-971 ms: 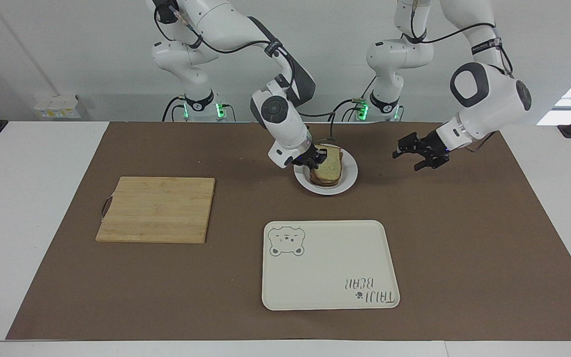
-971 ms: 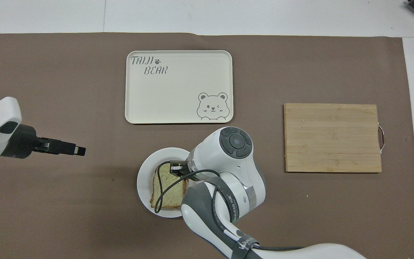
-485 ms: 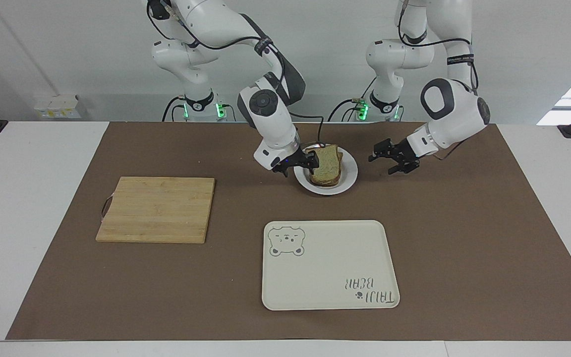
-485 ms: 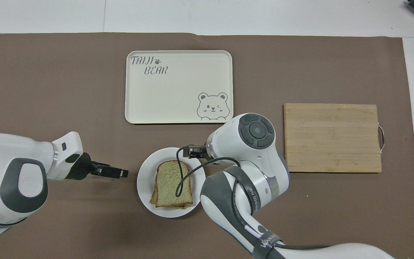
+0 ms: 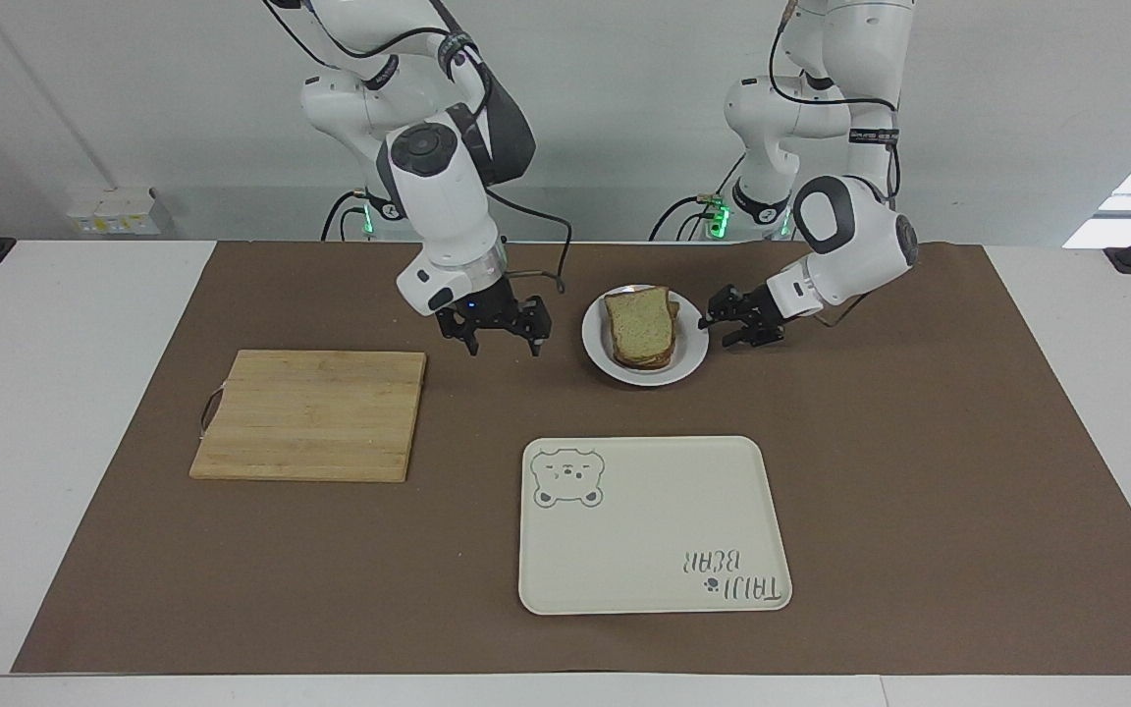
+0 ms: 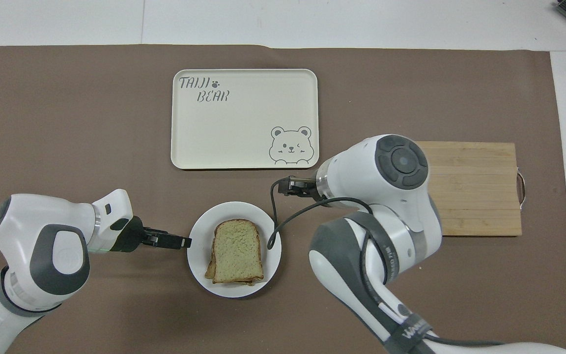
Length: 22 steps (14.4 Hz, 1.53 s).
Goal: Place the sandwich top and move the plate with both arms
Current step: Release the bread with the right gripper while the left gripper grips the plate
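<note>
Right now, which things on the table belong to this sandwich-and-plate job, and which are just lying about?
Job:
- sandwich top, on the stack
- plate
- left gripper, at the plate's rim
- right gripper, open, over the mat beside the plate

Lying about:
- cutting board
- bear tray

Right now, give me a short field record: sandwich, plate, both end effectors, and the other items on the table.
sandwich top: lying on the stack on the plate, nothing holding it
plate: on the brown mat, between the two end effectors
left end effector: at the plate's rim on the left arm's end; contact unclear
right end effector: open, empty, over the mat between plate and cutting board
tray: farther from the robots than the plate
cutting board: toward the right arm's end
</note>
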Available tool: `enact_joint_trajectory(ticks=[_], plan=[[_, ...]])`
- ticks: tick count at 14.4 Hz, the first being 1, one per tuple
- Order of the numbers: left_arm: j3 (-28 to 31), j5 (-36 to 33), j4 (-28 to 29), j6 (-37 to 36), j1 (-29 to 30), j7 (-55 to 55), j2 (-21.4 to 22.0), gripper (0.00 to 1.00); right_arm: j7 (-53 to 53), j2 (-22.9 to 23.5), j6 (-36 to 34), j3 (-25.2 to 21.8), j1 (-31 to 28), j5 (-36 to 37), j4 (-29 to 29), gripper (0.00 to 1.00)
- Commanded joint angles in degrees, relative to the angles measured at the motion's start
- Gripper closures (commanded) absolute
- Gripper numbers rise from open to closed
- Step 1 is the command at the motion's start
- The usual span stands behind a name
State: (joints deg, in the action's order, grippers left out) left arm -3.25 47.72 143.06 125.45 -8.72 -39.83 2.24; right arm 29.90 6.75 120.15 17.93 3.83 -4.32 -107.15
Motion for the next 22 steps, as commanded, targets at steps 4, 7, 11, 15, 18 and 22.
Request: enact_joint_trajectory(ticks=[4, 7, 11, 15, 18, 22], plan=[[0.79, 8.97, 1.88, 5.23, -5.51, -5.79, -2.41, 0.51, 0.24, -4.55, -4.66, 0.35, -4.79, 5.10, 3.35, 0.00], [0.79, 9.06, 2.31, 5.68, -6.66, -6.31, -2.50, 0.77, 0.24, -7.89, -7.98, -1.31, -4.88, 5.90, 5.02, 0.00], [0.88, 9.41, 2.49, 5.33, -6.13, -6.32, -2.68, 1.00, 0.24, -8.51, -15.55, -3.77, -4.88, 5.90, 10.73, 0.00], [0.88, 9.85, 0.83, 3.40, -3.76, -5.88, -3.64, 1.00, 0.16, -10.35, -16.79, -7.90, -4.88, 5.73, 11.53, 0.00], [0.97, 9.94, -1.45, 2.08, -3.58, -1.77, -4.70, 1.00, 0.16, -12.11, -16.88, -12.12, -4.79, 5.29, 11.53, 0.00], [1.06, 9.85, -5.15, -1.87, -2.27, 2.19, -6.19, 1.00, -1.24, -12.73, -18.11, -17.04, -4.79, 5.38, 11.44, 0.00]])
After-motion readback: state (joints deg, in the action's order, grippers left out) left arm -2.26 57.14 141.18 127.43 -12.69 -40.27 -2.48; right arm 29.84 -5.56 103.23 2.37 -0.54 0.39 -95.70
